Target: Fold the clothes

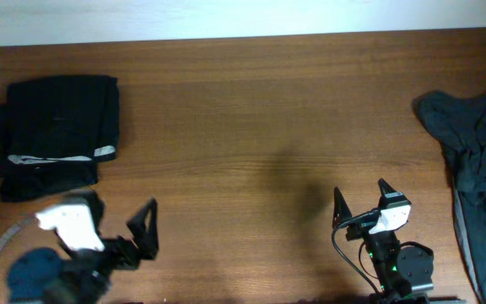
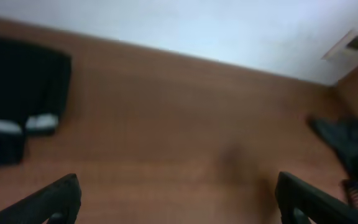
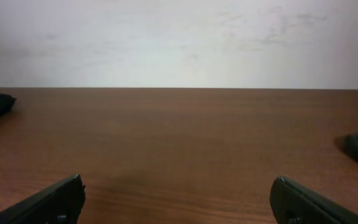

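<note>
Folded black fabric shorts point(image 1: 57, 135) are laid upper left, above the left gripper point(image 1: 118, 215). A crumpled dark garment point(image 1: 479, 169) is heaped at the right edge, beyond the right gripper point(image 1: 361, 199). Both grippers are spread wide, empty.

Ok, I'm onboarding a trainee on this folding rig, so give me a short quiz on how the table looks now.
1. True or false: the folded black fabric garment with a pale strip lies at the brown wooden table's left end.
2. The left fingers and right fingers are: A) open, empty; B) shut on cloth; C) hidden.
3. Fill in: the crumpled dark fabric heap lies at the table's ____ edge.
Key: 1 true; 2 A; 3 right.
</note>
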Tool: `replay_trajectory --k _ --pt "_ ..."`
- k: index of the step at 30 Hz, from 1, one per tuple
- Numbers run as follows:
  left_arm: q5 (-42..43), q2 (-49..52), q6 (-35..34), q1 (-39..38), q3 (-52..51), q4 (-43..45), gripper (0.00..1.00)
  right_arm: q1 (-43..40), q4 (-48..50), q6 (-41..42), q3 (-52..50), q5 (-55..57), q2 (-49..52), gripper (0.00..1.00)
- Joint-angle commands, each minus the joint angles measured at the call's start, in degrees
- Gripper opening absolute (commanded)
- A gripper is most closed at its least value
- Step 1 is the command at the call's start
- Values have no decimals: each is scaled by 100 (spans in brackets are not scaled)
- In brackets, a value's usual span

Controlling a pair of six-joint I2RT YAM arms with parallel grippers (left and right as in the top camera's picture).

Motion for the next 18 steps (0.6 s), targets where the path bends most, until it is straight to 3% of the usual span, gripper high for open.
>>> replay_trajectory --k 1,5,13,18 --pt "-15 -651 4 -33 -953 212 100 -42 -37 -39 -26 50 -55 99" --pt "7 -1351 2 -33 -2127 1064 99 -42 -37 -39 -26 50 -55 99" --pt "-190 -2280 7 -33 -4175 4511 99 -42 -37 -39 -26 48 -55 99" --pt "-684 -2544 7 -33 -4874 5792 99 -42 -37 -39 -26 50 -55 99"
